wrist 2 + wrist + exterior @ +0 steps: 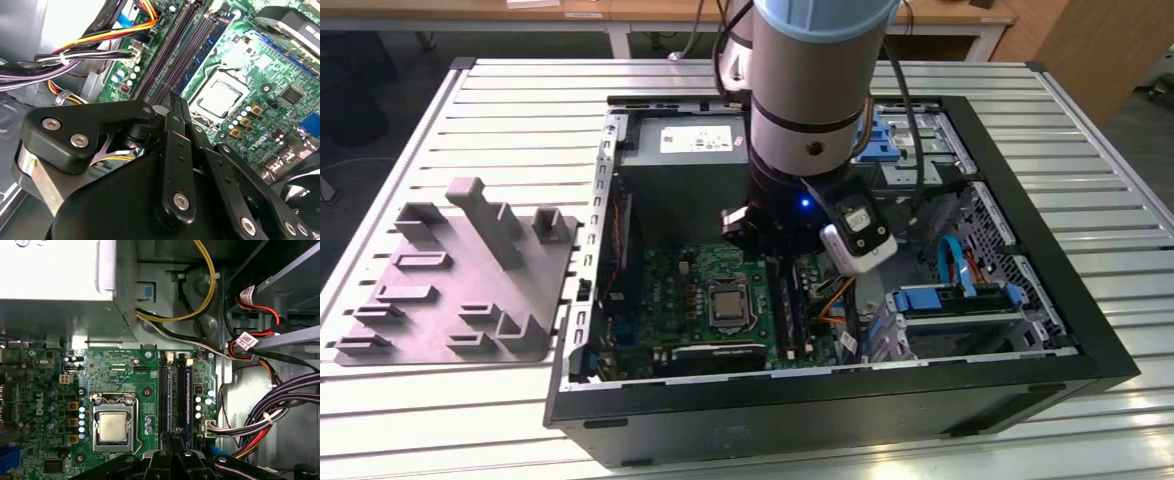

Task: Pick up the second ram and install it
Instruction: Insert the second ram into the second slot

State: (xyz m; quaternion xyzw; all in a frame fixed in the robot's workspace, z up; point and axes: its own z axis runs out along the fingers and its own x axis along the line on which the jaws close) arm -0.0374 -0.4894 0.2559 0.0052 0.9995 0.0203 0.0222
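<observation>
My gripper (176, 434) hangs low inside the open computer case, over the long black slots (175, 55) of the green motherboard (680, 290). Its black fingers (172, 125) stand pressed close together. A thin dark stick, the second ram (173, 400), shows edge-on in the first wrist view. It runs from between the fingertips along the slot row, and I cannot see how deep it sits. One slot over, a bluish stick (188, 395) stands seated. In the exterior view the arm's wrist (807, 150) hides the fingers.
The processor (114, 425) lies beside the slots. Cable bundles (270, 415) crowd the other side, and the power supply (680, 150) sits behind. Blue drive brackets (961, 300) fill the case at the exterior view's right. A grey slotted holder (467, 270) stands outside, on the left.
</observation>
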